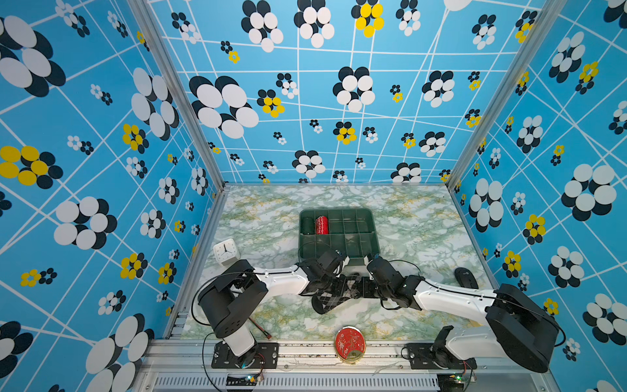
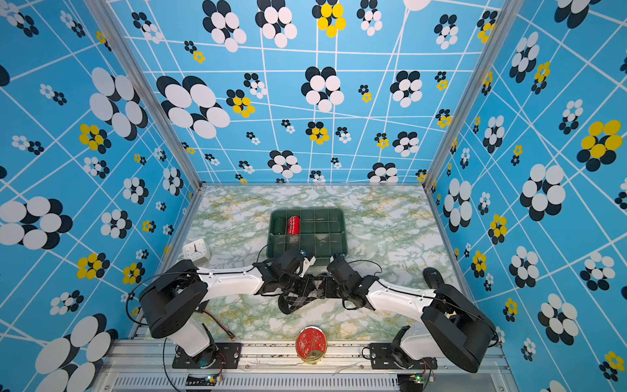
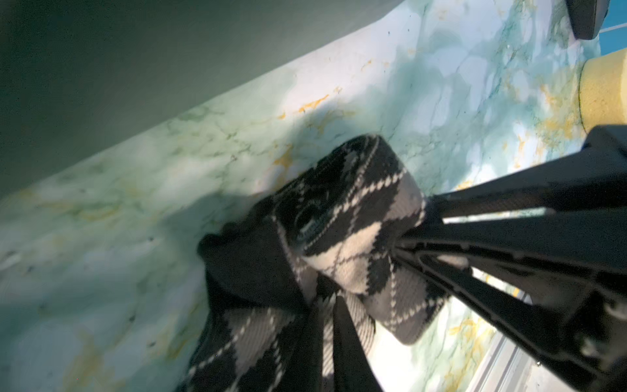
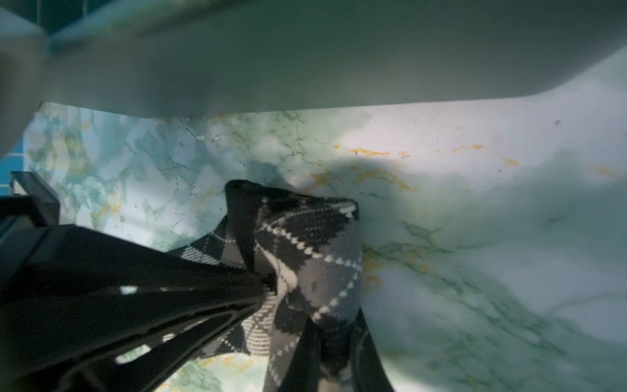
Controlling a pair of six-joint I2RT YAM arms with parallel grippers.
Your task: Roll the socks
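Bimanual bench scene, shown in both top views and two wrist views.

**Counts.** There are two arms, each with one hand. One green divided tray (image 1: 337,210) stands mid-bench and holds two rolls side by side at its far left, one red roll (image 1: 321,225) and one dark green roll (image 1: 308,225). Also on the bench (image 1: 407,220) are one white clock (image 1: 226,251) to the left, one black mouse (image 1: 465,276) to the right and one round red tin (image 1: 350,343) at the near edge. The argyle socks (image 1: 334,295) form a single bundle, and how many socks it contains cannot be told.

**Position of the socks.** In both top views the bundle (image 2: 300,298) lies just in front of the tray's near wall, between the two hands. A loose tail trails toward the near edge on the left-arm side.

**Left hand** (image 3: 412,234). The fingers are drawn nearly together and pinch one end of a partly wound coil of the socks (image 3: 359,217). The flat, unrolled fabric falls away below the coil.

**Right hand** (image 4: 263,292). The fingers are likewise almost closed and clamp a fold of the socks (image 4: 305,258) at the opposite end. The black cuff edge stands up just beyond the fingertips.

Whether the coil touches the bench or is lifted clear cannot be told.
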